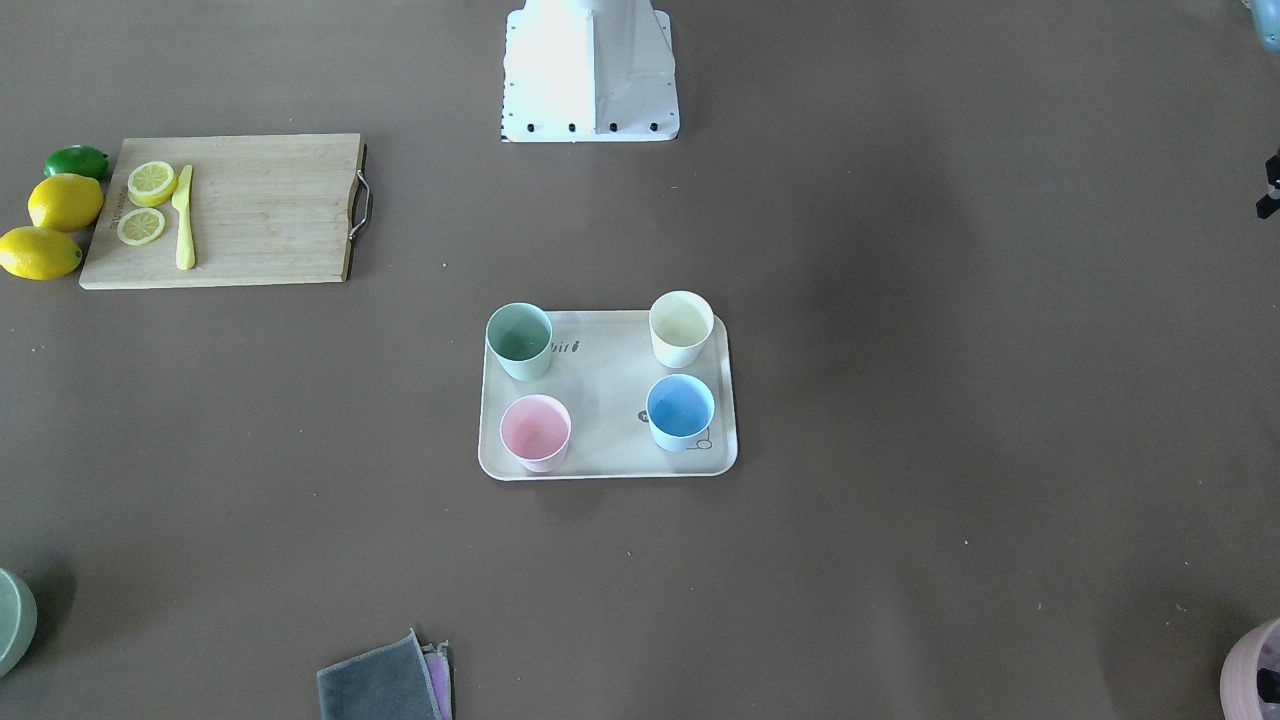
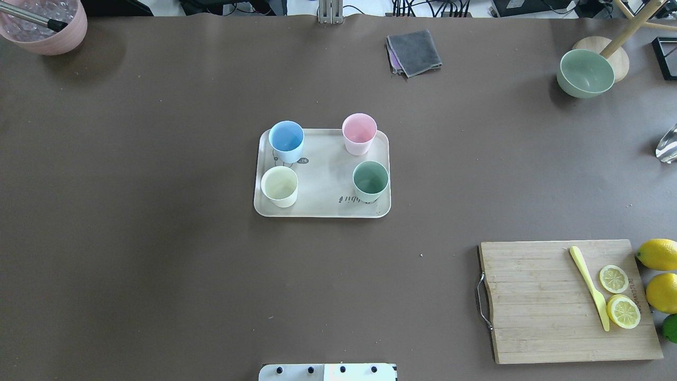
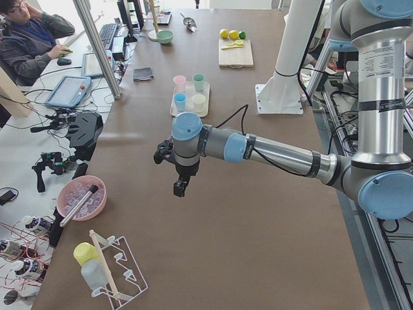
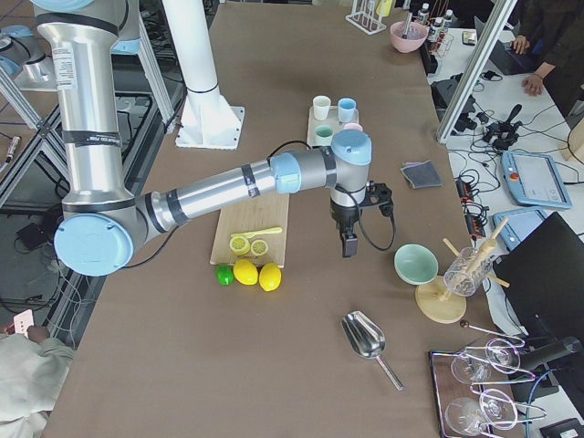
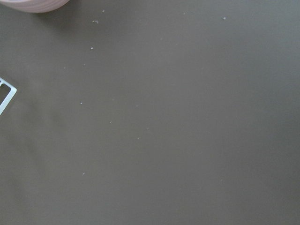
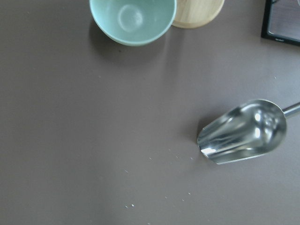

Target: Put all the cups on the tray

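Note:
The beige tray [image 2: 325, 174] lies at the table's middle, also in the front view [image 1: 610, 400]. On it stand upright a blue cup [image 2: 286, 141], a pink cup [image 2: 359, 133], a cream cup [image 2: 279, 186] and a green cup [image 2: 370, 180], one near each corner. My left gripper [image 3: 182, 187] hangs above bare table well to the tray's left, nothing in it. My right gripper [image 4: 349, 246] hangs above the table far to the tray's right, near the green bowl. Both show clearly only in the side views, so I cannot tell whether they are open or shut.
A wooden cutting board [image 2: 539, 301] with lemon slices and a yellow knife [image 2: 588, 287] lies near right, whole lemons beside it. A green bowl [image 2: 585, 73], a metal scoop [image 6: 243, 131], a grey cloth [image 2: 414, 51] and a pink bowl [image 2: 45, 24] sit along the far edge.

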You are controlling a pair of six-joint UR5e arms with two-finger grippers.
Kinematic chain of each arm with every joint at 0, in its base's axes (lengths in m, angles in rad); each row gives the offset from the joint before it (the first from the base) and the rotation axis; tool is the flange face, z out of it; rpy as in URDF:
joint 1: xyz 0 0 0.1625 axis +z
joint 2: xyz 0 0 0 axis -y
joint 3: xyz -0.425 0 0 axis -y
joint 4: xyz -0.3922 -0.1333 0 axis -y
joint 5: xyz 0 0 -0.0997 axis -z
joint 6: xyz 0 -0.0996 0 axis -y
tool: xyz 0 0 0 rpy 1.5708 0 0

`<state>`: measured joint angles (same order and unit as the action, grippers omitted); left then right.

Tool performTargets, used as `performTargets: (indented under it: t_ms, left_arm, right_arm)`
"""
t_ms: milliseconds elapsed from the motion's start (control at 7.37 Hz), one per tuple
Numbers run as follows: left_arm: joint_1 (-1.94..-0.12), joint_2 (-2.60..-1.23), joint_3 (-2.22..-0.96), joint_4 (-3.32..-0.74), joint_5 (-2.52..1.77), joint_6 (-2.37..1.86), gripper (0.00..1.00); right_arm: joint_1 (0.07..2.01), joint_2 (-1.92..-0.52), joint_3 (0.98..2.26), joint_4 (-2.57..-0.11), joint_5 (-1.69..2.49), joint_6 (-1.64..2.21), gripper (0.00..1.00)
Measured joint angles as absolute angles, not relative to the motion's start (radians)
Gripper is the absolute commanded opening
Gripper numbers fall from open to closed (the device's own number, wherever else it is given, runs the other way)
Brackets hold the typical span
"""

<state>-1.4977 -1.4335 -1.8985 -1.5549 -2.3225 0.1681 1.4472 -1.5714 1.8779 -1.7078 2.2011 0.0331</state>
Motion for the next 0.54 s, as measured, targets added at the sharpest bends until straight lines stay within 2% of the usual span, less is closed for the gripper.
performTargets:
  t_ms: [271, 543]
  left_arm:
    - [-1.573, -1.373, -1.862, -1.552, -2.344, 0.189, 0.98]
    - [-1.618, -1.350, -1.809, -1.551, -2.374, 0.187, 0.98]
  right_arm:
    - [1.513, -1.665, 1.860, -1.705, 2.200, -0.072, 1.00]
    - [1.530, -1.690, 1.852, -1.702, 2.221, -0.086, 1.00]
